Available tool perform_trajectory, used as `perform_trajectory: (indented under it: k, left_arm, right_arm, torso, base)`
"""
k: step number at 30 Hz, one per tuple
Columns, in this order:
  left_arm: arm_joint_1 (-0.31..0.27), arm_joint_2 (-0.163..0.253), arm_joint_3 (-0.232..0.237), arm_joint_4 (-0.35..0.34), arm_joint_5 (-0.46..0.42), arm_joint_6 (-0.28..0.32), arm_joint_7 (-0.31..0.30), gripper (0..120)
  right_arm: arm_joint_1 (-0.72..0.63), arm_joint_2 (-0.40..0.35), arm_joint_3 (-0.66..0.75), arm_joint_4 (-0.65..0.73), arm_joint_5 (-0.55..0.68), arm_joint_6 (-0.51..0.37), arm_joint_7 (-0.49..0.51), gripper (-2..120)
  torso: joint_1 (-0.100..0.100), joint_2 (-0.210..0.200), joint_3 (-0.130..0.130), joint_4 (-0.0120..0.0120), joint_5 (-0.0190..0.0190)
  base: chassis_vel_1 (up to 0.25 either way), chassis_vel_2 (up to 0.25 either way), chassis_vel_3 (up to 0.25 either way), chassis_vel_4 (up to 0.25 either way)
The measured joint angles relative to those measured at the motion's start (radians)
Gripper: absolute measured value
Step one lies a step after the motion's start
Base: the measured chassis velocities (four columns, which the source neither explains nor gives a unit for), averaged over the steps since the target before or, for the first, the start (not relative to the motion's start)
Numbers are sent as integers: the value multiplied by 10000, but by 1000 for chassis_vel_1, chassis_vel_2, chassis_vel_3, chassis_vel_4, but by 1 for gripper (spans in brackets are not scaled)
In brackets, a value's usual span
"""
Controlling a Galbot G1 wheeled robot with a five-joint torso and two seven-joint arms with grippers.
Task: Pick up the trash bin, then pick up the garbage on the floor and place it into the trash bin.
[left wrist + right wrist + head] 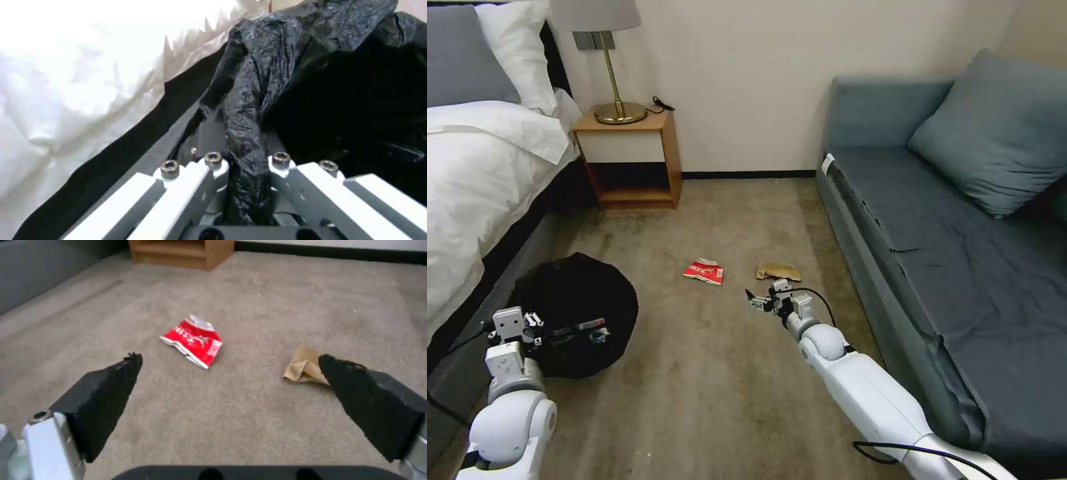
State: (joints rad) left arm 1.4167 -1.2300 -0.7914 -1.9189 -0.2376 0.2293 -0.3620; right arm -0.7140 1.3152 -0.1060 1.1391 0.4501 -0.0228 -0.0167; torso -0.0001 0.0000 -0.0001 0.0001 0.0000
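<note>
Right gripper (227, 373) hovers with fingers spread over the carpet, the light, crumpled red-and-white wrapper (194, 340) at its 11 o'clock, best pinched at a raised fold, while the left gripper (247, 166) pinches the trash bin's (577, 313) limp, slippery black bag (249, 126).

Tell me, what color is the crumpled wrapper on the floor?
Red wrapper with white, clearest in the right wrist view.

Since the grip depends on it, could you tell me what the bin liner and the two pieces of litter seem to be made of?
The trash bin liner, pinched in the left gripper, looks like thin glossy black plastic film: crinkled, with shiny creases. The red-and-white wrapper seems printed plastic or foil, slightly glossy and crumpled. The tan packet looks like matte brown paper with soft folds. The right gripper hangs open above them.
</note>
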Motion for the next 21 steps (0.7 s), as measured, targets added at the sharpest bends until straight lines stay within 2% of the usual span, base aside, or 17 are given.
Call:
perform_trajectory:
  k: [7, 21]
  left_arm:
    - [99, -145, 134, -36, 31, 2, 0, 4]
    - [88, -587, 317, 57, 377, -25, 8, 4]
  right_arm:
    - [-277, 99, 167, 118, -153, 108, -5, 100]
    - [-597, -220, 77, 372, -611, 529, -296, 100]
  torso:
    - [0, 0, 0, -1, 0]
    - [1, 0, 1, -1, 0]
  base:
    - [-81, 66, 61, -75]
    - [-157, 152, 159, -149]
